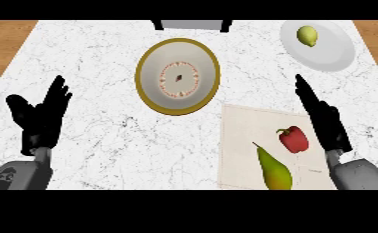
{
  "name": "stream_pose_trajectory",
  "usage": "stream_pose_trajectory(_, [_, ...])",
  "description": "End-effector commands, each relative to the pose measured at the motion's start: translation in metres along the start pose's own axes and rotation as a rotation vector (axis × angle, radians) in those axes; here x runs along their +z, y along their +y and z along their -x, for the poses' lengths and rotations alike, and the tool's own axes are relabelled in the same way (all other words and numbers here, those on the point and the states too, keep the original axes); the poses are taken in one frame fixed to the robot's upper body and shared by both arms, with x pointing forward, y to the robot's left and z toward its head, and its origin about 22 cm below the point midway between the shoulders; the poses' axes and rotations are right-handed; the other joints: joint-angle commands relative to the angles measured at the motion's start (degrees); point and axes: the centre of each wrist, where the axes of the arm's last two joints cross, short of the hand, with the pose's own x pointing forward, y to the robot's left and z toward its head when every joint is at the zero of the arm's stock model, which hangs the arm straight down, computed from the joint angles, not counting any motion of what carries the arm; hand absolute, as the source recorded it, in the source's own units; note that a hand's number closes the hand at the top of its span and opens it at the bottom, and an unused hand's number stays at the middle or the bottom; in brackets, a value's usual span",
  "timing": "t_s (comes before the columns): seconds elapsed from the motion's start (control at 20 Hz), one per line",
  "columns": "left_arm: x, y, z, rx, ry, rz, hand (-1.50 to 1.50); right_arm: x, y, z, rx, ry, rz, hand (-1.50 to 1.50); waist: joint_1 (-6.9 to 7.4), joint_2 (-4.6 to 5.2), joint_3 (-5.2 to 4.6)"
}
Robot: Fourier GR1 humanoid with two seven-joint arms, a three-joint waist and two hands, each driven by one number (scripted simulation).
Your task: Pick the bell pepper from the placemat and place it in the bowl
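Bell pepper: we see the red bell pepper lying on the pale placemat at the lower right of the frame, not yet lifted.
Neighbour on the mat: a green-and-orange pear lies just beside the pepper, below and to its left, the two near but apart.
Bowl: the gold-rimmed bowl sits at the upper middle of the frame, up and left of the placemat's top left corner, with nothing in it that we can make out.
Other dish: a white plate at the upper right carries a yellow-green lemon, well apart from the bowl.
Right hand: our right hand stands at the right edge of the placemat, just right of the pepper, fingers straight and pointing up the frame, holding nothing.
Left hand: our left hand shows at the left of the frame over the marble counter, fingers straight and up, holding nothing, resting.
Stage, as we judge it: the grasp has not begun.
Risk one: the pear is close, so a wide closing could nudge or catch it instead of the pepper.
Risk two: the pepper is rounded and may roll from the fingers if we approach from one side only.
Risk three: the white plate lies nearer our right hand than the bowl does, so we could set the pepper down in the wrong dish.
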Motion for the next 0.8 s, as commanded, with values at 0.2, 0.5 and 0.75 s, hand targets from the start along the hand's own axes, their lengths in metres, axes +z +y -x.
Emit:
stream_pose_trajectory(0.2, [-0.013,-0.014,-0.069,-0.002,-0.334,0.073,0.0,0.024,0.107,-0.092,-0.309,-0.535,-0.845,-1.5,2.22,-1.92,0.87])
stream_pose_trajectory(0.5, [-0.008,0.019,-0.072,0.048,-0.426,0.042,0.0,0.059,0.039,-0.078,-0.23,-0.975,-0.652,-1.5,-4.46,-1.58,0.57])
stream_pose_trajectory(0.75, [0.001,0.025,-0.067,0.031,-0.437,0.059,0.0,0.089,-0.01,-0.044,-0.107,-1.093,-0.735,-1.5,-3.81,-1.12,0.47])
